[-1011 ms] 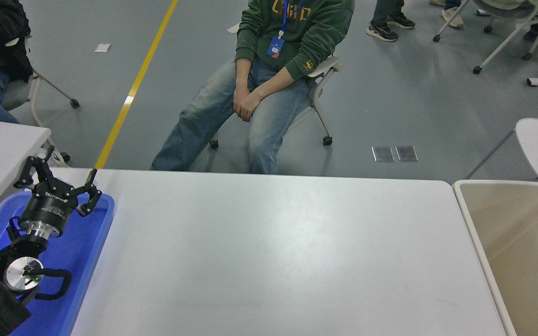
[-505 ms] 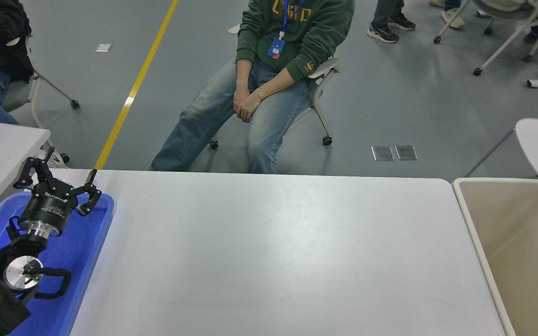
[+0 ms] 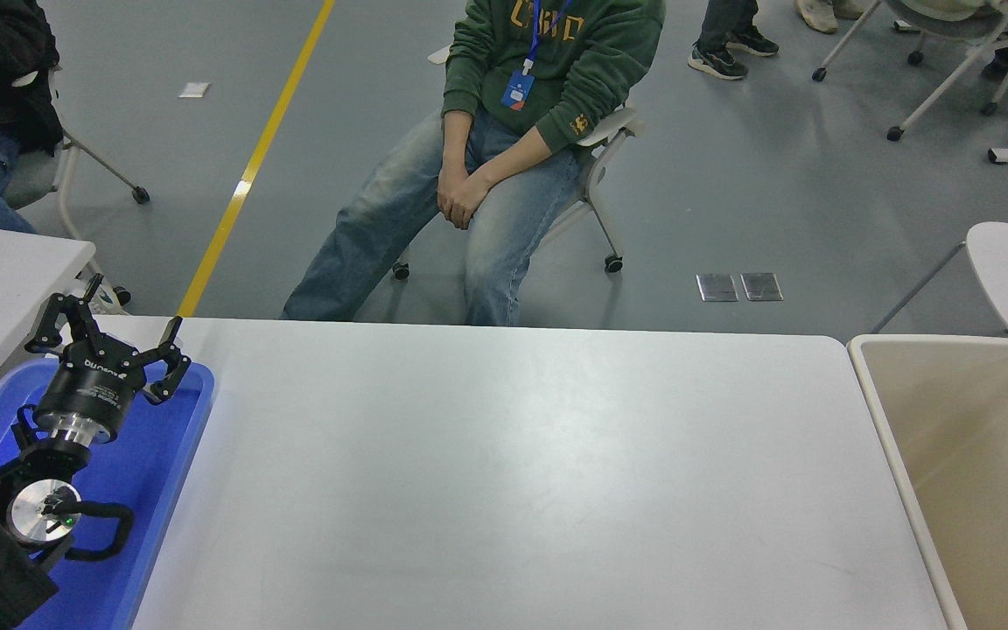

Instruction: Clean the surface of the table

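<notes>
The table surface (image 3: 513,472) fills the middle and looks bare already, so little seems left, while the left gripper (image 3: 110,337) hangs spread wide at 9 o'clock over the blue tray (image 3: 167,472).

I am seeing white brand lettering on the left gripper (image 3: 110,337) body, too small to read; yellow letters on the person's green sweatshirt (image 3: 587,52) are cropped.

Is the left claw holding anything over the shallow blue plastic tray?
No: the left claw hangs open with nothing between its fingers above the shallow blue plastic tray.
</notes>
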`<act>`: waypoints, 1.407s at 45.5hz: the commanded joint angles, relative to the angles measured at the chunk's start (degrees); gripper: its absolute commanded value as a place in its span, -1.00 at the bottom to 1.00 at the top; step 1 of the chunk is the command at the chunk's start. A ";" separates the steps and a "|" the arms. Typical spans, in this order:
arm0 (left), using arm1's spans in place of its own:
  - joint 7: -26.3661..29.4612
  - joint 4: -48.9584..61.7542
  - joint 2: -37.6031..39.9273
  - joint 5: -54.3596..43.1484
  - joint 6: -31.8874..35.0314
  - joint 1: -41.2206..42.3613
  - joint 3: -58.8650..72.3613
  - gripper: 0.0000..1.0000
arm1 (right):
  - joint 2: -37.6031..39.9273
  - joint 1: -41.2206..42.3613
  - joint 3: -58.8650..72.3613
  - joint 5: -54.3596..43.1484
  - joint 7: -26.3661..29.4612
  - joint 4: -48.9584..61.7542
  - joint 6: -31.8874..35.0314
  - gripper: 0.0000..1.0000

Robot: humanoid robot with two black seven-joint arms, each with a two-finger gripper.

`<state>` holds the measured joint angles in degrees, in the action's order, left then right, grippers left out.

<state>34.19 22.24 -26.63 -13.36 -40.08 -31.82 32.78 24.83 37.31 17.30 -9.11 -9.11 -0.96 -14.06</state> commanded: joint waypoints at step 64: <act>0.00 0.00 0.00 0.00 0.00 0.00 -0.08 1.00 | -4.88 0.57 -12.29 0.32 4.37 0.17 -1.41 1.00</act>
<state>34.19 22.24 -26.63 -13.36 -40.08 -31.82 32.69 19.36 36.54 5.16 -8.79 -4.67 -0.74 -15.62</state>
